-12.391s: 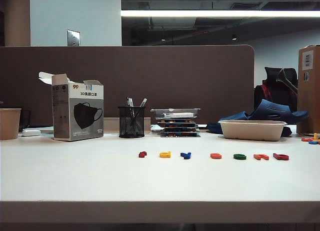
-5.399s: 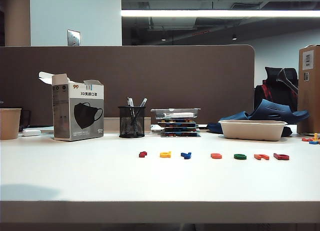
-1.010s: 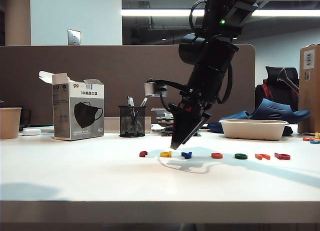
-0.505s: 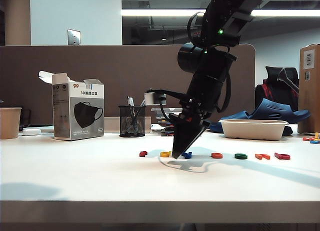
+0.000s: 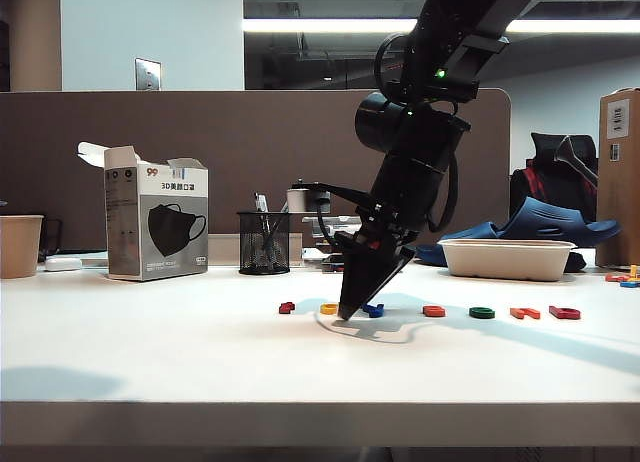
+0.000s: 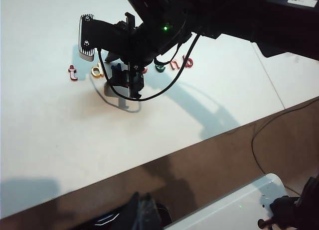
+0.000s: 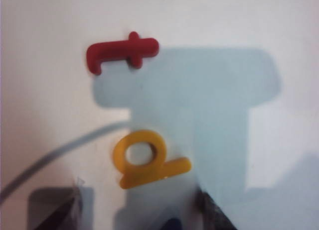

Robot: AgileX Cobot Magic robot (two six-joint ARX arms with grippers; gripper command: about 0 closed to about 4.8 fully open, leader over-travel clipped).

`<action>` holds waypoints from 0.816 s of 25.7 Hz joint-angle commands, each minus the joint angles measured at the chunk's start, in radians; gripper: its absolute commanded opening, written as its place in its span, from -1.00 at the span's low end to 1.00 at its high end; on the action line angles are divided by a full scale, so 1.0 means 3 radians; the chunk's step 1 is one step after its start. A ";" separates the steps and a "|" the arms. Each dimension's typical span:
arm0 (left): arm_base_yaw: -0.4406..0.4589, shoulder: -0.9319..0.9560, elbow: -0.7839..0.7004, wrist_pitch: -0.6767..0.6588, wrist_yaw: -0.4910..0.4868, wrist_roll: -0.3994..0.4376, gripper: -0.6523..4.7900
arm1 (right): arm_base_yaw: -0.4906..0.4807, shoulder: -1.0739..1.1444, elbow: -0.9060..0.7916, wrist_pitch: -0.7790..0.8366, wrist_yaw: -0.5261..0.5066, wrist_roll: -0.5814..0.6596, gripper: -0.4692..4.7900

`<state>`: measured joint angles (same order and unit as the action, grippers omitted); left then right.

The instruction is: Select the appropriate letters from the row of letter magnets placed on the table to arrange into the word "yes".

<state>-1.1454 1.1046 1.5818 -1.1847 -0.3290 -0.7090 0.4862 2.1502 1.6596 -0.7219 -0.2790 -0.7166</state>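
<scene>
The right gripper (image 5: 350,312), spread wide and empty, should be closed gently around the blue letter (image 5: 374,309), at three o'clock of the yellow letter (image 5: 329,308). The left gripper is not seen.

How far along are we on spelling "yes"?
Nothing is placed yet: all the letters lie in the row of letter magnets. In hand: the right gripper, jaws open, is down at the blue letter, beside the yellow letter. Left: move blue, green letter and orange-red letter. The left gripper is out of view.
</scene>
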 commanded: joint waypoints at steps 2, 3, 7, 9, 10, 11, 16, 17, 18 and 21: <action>-0.0001 -0.0005 0.0014 0.0041 0.0001 -0.0008 -0.78 | -0.0037 0.0070 -0.0017 -0.0112 0.0046 -0.0010 0.34; -0.0001 -0.0005 0.0014 0.0041 0.0001 -0.0008 -0.78 | -0.0045 0.0070 -0.0017 -0.0127 0.0039 -0.0010 0.34; -0.0001 -0.0005 0.0014 0.0041 0.0001 -0.0008 -0.78 | -0.0100 0.0070 -0.0017 -0.0220 0.0047 -0.0010 0.20; -0.0001 -0.0005 0.0014 0.0041 0.0001 -0.0008 -0.78 | -0.0120 0.0070 -0.0017 -0.0223 0.0045 -0.0009 0.18; -0.0001 -0.0005 0.0014 0.0041 0.0001 -0.0008 -0.78 | -0.0120 0.0070 -0.0017 -0.0223 0.0047 -0.0009 0.18; -0.0001 -0.0005 0.0014 0.0041 0.0001 -0.0008 -0.78 | -0.0126 0.0070 -0.0017 -0.0223 0.0046 -0.0010 0.18; -0.0001 -0.0005 0.0014 0.0041 0.0001 -0.0008 -0.78 | -0.0127 0.0070 -0.0017 -0.0231 0.0041 -0.0010 0.17; -0.0001 -0.0005 0.0014 0.0041 0.0001 -0.0008 -0.78 | -0.0127 0.0070 -0.0017 -0.0233 0.0037 -0.0010 0.12; -0.0001 -0.0005 0.0014 0.0041 0.0001 -0.0008 -0.78 | -0.0127 0.0070 -0.0017 -0.0242 0.0037 -0.0009 0.08; -0.0001 -0.0005 0.0014 0.0041 0.0001 -0.0008 -0.78 | -0.0127 0.0070 -0.0017 -0.0257 0.0038 -0.0009 0.08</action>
<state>-1.1454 1.1049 1.5818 -1.1851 -0.3290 -0.7090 0.4488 2.1548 1.6665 -0.7406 -0.2901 -0.7235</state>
